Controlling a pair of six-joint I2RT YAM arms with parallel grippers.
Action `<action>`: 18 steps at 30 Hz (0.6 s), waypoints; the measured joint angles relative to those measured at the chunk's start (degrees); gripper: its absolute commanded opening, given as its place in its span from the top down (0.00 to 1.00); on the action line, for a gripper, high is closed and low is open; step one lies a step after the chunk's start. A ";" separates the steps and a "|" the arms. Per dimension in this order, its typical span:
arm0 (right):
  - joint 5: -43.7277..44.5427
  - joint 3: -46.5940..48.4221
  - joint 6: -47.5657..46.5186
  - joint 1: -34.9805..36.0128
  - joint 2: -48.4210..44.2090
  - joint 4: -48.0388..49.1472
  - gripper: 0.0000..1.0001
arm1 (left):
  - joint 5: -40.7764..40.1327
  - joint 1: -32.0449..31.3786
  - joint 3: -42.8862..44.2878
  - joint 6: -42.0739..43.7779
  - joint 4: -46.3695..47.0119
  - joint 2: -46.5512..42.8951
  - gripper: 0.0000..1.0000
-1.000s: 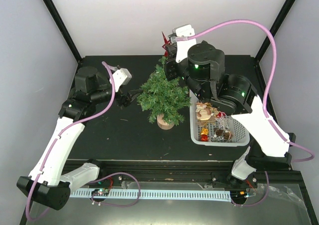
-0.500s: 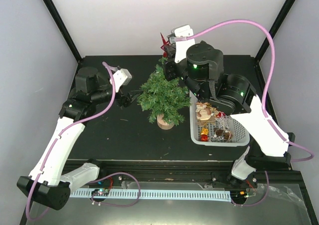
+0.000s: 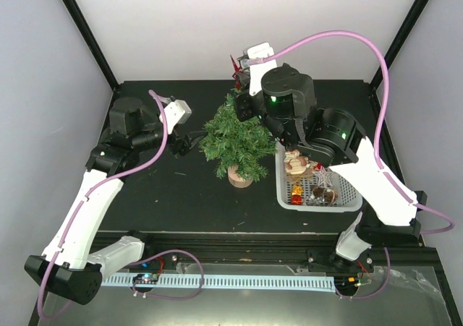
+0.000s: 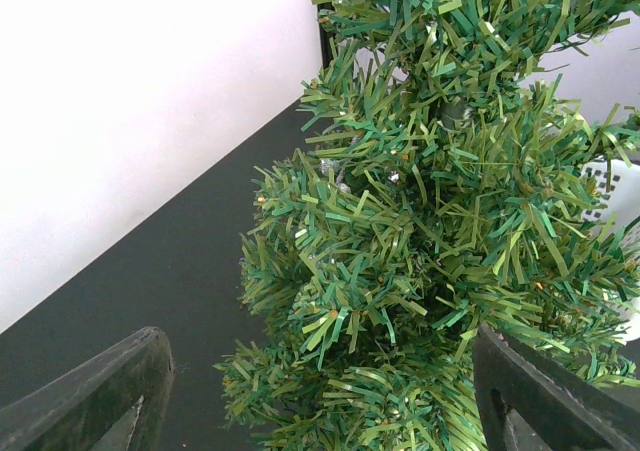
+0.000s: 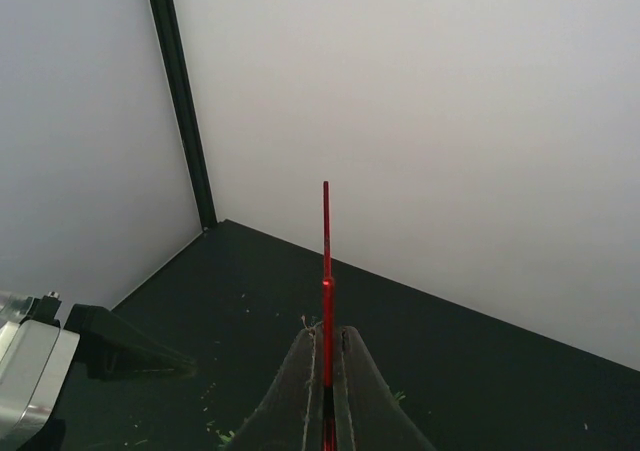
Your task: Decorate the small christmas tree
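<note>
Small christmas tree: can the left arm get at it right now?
Probably yes. The left gripper is open beside the small christmas tree, facing its branches with nothing between. The right gripper, shut on a red ornament, is off by the treetop.

White walls [image 3: 217, 29], black posts [image 3: 83, 29], black tabletop [image 3: 181, 189]

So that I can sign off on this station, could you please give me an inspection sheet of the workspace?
Surface: black table.
Job's things: small christmas tree upright on its wooden base; white basket of ornaments beside it, on the right arm's side.
Clutter: a few green flecks on the table.
Grippers: left gripper open, facing the tree; right gripper shut on a thin red ornament near the treetop.
Cables: purple cables along both arms, clear of the tree.
Surroundings: white walls, black frame posts.
</note>
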 measured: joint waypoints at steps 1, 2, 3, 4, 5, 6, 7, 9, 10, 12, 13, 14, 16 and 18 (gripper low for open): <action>0.00 0.00 0.02 0.00 -0.02 -0.15 0.99 | 0.00 0.00 -0.02 0.00 0.00 0.00 0.18; 0.00 0.00 0.07 0.00 -0.04 -0.35 0.99 | 0.00 0.00 -0.04 0.00 0.00 0.00 0.18; 0.00 0.00 0.15 0.00 -0.13 -0.57 0.99 | 0.00 0.00 -0.09 0.00 0.00 0.00 0.18; 0.02 0.00 0.17 0.00 -0.17 -0.79 0.99 | 0.00 0.00 -0.11 0.00 0.00 0.00 0.18; 0.02 0.00 0.17 0.00 -0.24 -1.01 0.99 | 0.00 0.00 -0.11 0.00 0.00 0.00 0.18; 0.02 0.00 0.20 0.00 -0.28 -1.16 0.99 | 0.00 0.00 -0.13 0.00 0.00 0.00 0.18; 0.02 0.00 0.17 0.00 -0.33 -1.22 0.99 | 0.00 0.00 -0.13 0.00 0.00 0.00 0.18; 0.02 0.15 0.17 0.00 -0.35 -1.60 0.99 | 0.00 0.00 -0.17 0.00 0.00 0.00 0.18; 0.02 0.33 0.17 0.00 -0.33 -1.92 0.99 | 0.00 0.00 -0.20 0.00 -0.02 0.00 0.18; 0.00 1.11 0.17 0.00 -0.22 -2.95 0.99 | 0.02 0.00 -0.20 0.00 0.00 0.00 0.18; 0.02 1.57 0.20 0.00 -0.13 -3.61 0.99 | 0.02 0.00 -0.20 0.00 0.00 0.00 0.18; 0.00 1.90 0.20 0.00 -0.09 -4.11 0.99 | 0.02 0.00 -0.22 0.00 0.00 0.00 0.18; 0.02 2.40 0.20 0.00 0.04 -4.81 0.99 | 0.02 0.00 -0.22 0.00 0.00 0.00 0.18; 0.00 2.64 0.17 0.00 0.22 -5.11 0.99 | 0.04 0.00 -0.22 0.00 0.00 0.00 0.17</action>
